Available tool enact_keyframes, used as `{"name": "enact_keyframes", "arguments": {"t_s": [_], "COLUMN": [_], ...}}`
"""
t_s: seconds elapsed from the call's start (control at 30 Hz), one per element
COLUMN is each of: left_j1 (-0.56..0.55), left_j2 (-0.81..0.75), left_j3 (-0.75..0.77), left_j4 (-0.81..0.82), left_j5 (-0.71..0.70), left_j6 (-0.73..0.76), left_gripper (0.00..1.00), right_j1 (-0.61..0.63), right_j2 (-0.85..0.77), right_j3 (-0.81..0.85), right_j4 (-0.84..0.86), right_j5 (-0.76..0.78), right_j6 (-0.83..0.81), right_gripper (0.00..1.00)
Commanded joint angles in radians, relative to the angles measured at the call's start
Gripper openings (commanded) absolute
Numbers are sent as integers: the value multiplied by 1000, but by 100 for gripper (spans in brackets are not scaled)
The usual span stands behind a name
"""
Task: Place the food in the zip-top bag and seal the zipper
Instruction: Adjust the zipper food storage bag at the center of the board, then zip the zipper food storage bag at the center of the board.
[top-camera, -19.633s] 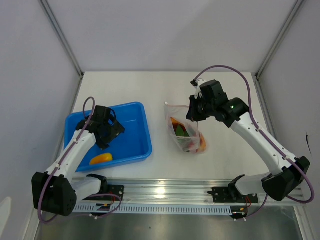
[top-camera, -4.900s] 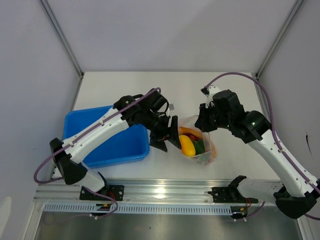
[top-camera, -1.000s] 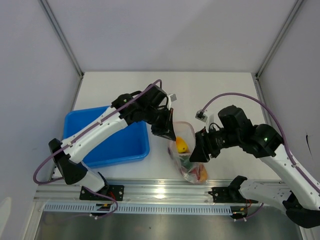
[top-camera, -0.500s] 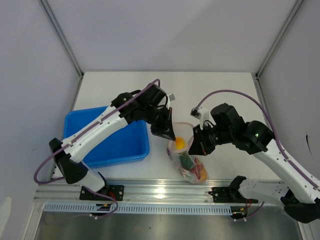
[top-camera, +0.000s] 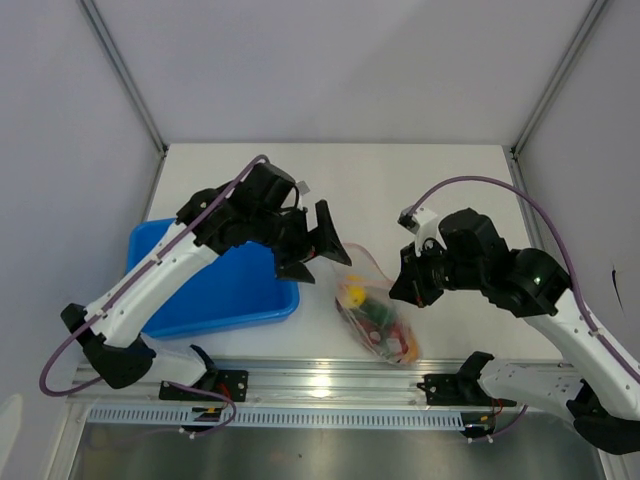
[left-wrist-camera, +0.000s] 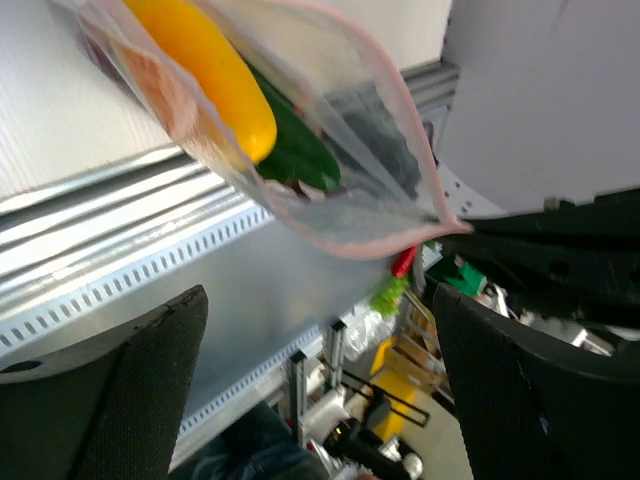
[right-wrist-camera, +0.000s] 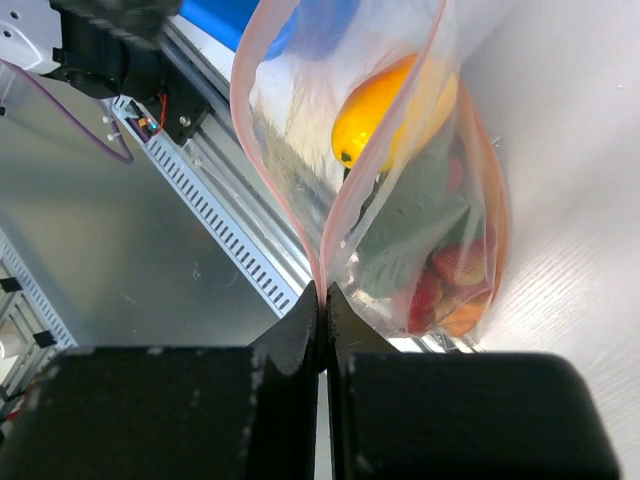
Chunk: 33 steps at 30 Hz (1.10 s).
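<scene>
From my station I see the right gripper (right-wrist-camera: 324, 310) fully pressed together, and it pinches one end of the mouth of the zip-top bag (right-wrist-camera: 400, 200) between its fingers. The zipper (right-wrist-camera: 270, 190) is not sealed: its two pinkish lips meet at the pinch and then spread apart from each other, so the mouth stands open.

Inside the bag I see the yellow-orange piece (right-wrist-camera: 375, 115) near the mouth, the green piece (right-wrist-camera: 400, 230) under it, and deeper the red cherry tomatoes (right-wrist-camera: 440, 270) and the orange-red wedge (right-wrist-camera: 465, 315) at the bottom.

In the top view the bag (top-camera: 375, 315) hangs over the white table (top-camera: 400, 180) between the two arms, just right of the blue tray (top-camera: 200, 290) and near the metal rail (top-camera: 330, 380) at the front edge. The right gripper (top-camera: 400, 290) is at the bag's right side.

The left gripper (top-camera: 320, 255) is spread wide and it has hold of nothing. Its wrist camera shows both black fingers (left-wrist-camera: 150, 380) far apart, with the bag (left-wrist-camera: 330, 120) beyond them and not between them. Whether one fingertip touches the far end of the mouth I cannot tell from the top view; it is at least very near.
</scene>
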Motion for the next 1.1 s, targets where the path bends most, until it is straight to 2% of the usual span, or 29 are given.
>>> {"name": "enact_keyframes", "arguments": {"t_s": [0.0,0.2,0.37,0.47,0.6,0.8,1.07], "left_j1": [-7,-47,-97,-108,-108,-117,-133], "left_j2": [-48,37,196,232,235,256,314], "left_j3": [-48,18,260,314,317,312,317], "left_j4": [51,-20,-137,-209,-208,-271,-277], "left_j5": [133,170,159,151,113,111,121], "left_j6": [-125,-284,-372,-430,-527,-567,-625], "left_gripper": [98,99,100,100,99,99,100], "right_j1": [8,24,44,57,77,80,90], "right_j2": [-18,-4,10,8,-4,-13,-24], "right_j3": [40,55,58,55,35,12,3], "right_j4": [6,36,44,44,53,59,44], "right_j5": [26,13,33,58,111,130,151], "right_j6": [-40,-54,-61,-63,-58,-55,-74], "right_gripper": [0,0,0,0,0,0,0]}}
